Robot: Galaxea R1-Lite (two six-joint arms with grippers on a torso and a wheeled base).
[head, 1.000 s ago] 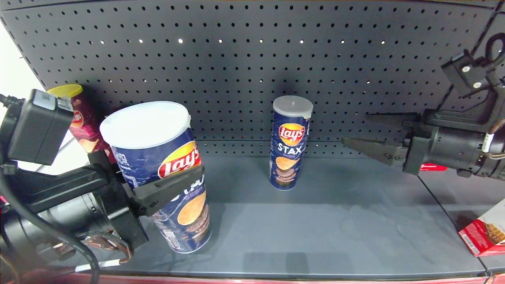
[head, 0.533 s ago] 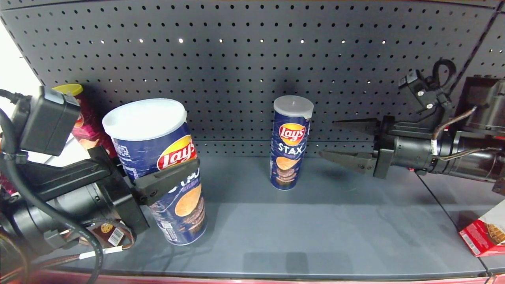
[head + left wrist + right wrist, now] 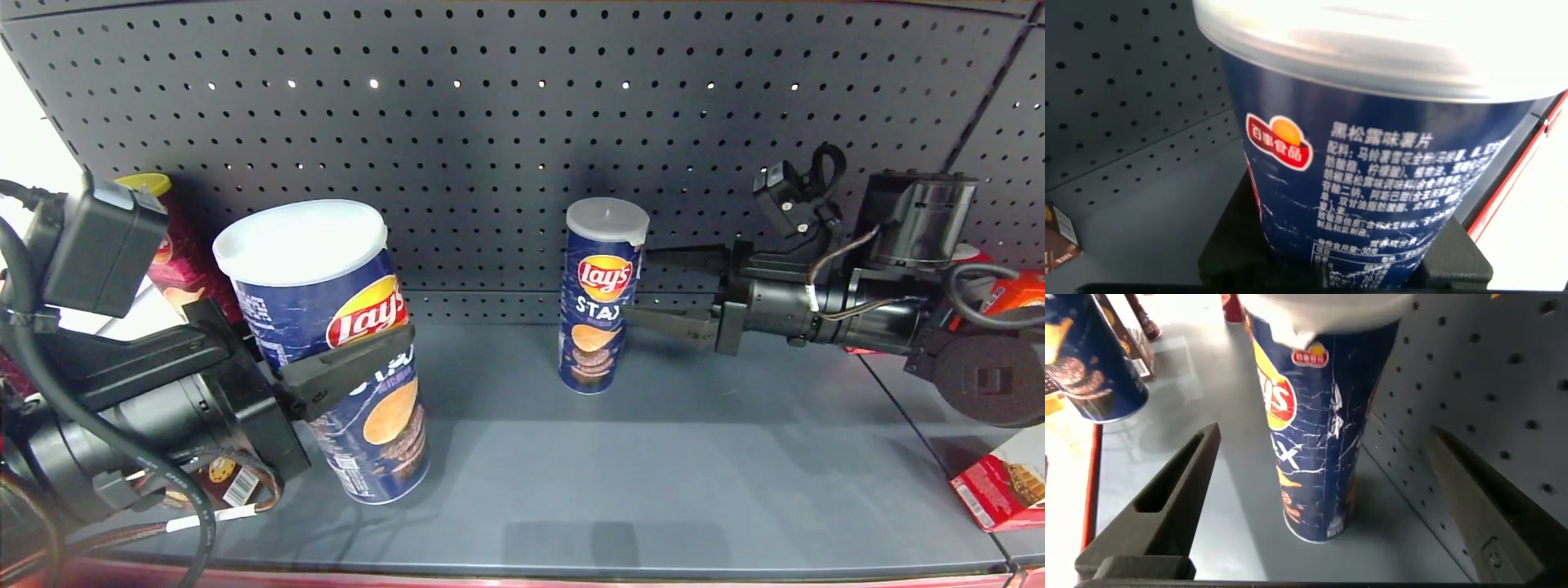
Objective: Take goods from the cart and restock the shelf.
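Right gripper [image 3: 641, 282] spread open, one finger on each side of the standing can [image 3: 600, 298], which sits in the gap at its tips; contact cannot be told. Left gripper [image 3: 351, 367] clenched around a held can [image 3: 326, 327], tilted, well left of the standing can and nearer the front of the shelf [image 3: 653, 474]. A maroon can [image 3: 167, 237] stands farther left of the standing can, by the pegboard [image 3: 490, 122]; a red box [image 3: 1000, 482] lies far to its right.
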